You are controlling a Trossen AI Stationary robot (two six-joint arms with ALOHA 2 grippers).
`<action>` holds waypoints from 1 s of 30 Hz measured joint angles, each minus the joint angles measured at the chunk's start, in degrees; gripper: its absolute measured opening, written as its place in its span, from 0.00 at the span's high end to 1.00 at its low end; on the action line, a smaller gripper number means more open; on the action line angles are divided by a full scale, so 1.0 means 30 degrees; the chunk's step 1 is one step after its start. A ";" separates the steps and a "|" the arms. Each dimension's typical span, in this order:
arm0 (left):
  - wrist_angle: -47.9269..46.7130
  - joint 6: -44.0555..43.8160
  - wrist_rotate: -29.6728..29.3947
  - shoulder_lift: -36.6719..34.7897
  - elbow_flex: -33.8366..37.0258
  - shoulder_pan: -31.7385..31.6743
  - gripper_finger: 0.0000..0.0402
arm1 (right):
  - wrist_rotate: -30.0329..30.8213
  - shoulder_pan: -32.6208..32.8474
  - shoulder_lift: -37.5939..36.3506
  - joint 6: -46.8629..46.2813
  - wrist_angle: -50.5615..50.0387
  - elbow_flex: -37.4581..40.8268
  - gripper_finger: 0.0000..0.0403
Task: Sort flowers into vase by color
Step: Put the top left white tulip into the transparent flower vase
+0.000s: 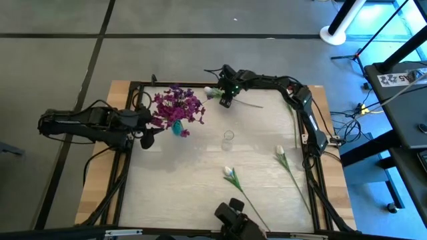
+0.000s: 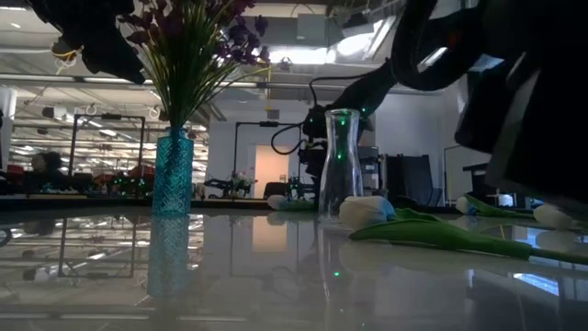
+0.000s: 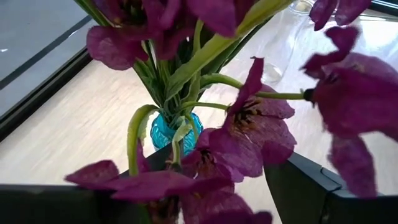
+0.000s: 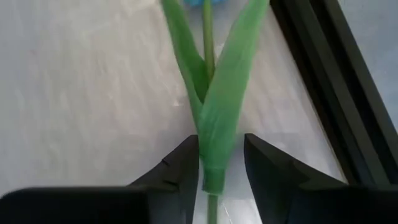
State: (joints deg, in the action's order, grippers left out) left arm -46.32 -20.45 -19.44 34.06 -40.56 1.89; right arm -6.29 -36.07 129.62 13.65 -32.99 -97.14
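A white tulip lies near the table's far edge, its stem running right. My right gripper is down over it and closing around its leafy stem. Purple flowers stand in a blue vase at the left. My left gripper is open beside them; blossoms hang in front of its wide-apart fingers. A clear glass vase stands empty in the middle. Three more white tulips lie on the table. My right gripper is about to pinch the tulip's stem where the green leaves wrap it, between its two fingers. The fingers come from above and lie across the stem. The bud end reaches away beyond the fingertips; the tulip seems to lie on the table.
The black table frame runs close beside the right gripper at the far edge. In the low view the blue vase and clear vase stand apart, with a tulip lying near the camera. Bare tabletop lies between the vases and the near edge.
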 joint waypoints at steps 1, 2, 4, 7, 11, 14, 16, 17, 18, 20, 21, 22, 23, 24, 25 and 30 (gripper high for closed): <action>0.0000 0.0000 0.0000 0.0000 0.0000 0.0000 0.47 | 0.0118 0.0004 0.0000 0.0002 -0.0001 0.0005 0.71; 0.0000 0.0005 0.0000 -0.0007 0.0000 0.0000 0.47 | 0.0226 0.0015 0.0007 0.0022 -0.0008 -0.0010 0.72; -0.0008 0.0007 0.0000 -0.0002 0.0000 0.0000 0.47 | 0.0169 0.0022 0.0022 0.0118 -0.0023 -0.0052 0.76; -0.0008 0.0007 0.0000 -0.0001 0.0000 0.0000 0.47 | 0.0200 0.0022 0.0036 0.0482 0.0010 -0.0047 0.85; -0.0008 0.0015 0.0000 -0.0005 0.0000 0.0000 0.47 | 0.1003 0.0097 -0.0068 0.0023 -0.0252 -0.0362 0.97; -0.0009 0.0015 0.0000 -0.0001 0.0000 0.0000 0.47 | 0.1773 0.0538 -0.0747 -0.0408 -0.0761 -0.0965 0.95; -0.0015 0.0015 0.0000 -0.0006 0.0000 0.0001 0.47 | 0.2622 0.1004 -0.2019 -0.0343 -0.1039 -0.1596 0.95; -0.0015 0.0015 0.0000 -0.0001 0.0000 0.0000 0.47 | 0.2964 0.1331 -0.3040 -0.0295 -0.1320 -0.1807 0.96; -0.0015 0.0015 0.0000 -0.0007 0.0000 0.0000 0.47 | 0.3247 0.1680 -0.4051 -0.0209 -0.1540 -0.2040 0.97; -0.0015 0.0015 0.0000 0.0000 0.0000 0.0000 0.47 | 0.3703 0.2358 -0.5903 -0.0188 -0.1378 -0.2213 0.98; -0.0015 0.0015 0.0000 -0.0007 0.0000 0.0000 0.47 | 0.4039 0.2736 -0.6691 -0.0365 -0.1704 -0.2190 0.98; -0.0021 0.0016 0.0000 -0.0001 0.0000 0.0000 0.47 | 0.4390 0.3100 -0.7380 -0.0569 -0.2059 -0.2123 0.97; -0.0015 0.0022 0.0006 -0.0001 0.0000 0.0006 0.47 | 0.4709 0.3452 -0.8058 -0.0817 -0.2288 -0.2058 0.97; -0.0020 0.0019 0.0000 -0.0005 0.0000 0.0000 0.47 | 0.4869 0.3855 -0.8729 -0.1071 -0.2523 -0.2027 0.96; -0.0020 0.0022 0.0000 -0.0005 0.0000 0.0000 0.47 | 0.4927 0.4274 -0.9557 -0.1544 -0.2555 -0.2027 0.96; -0.0022 0.0022 0.0000 0.0000 0.0000 0.0000 0.47 | 0.5458 0.7066 -1.3099 -0.3454 -0.1854 -0.2156 0.98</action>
State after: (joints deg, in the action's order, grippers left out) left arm -46.39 -20.38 -19.44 34.06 -40.56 1.89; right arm 10.09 -14.88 90.33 3.29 -38.55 -103.61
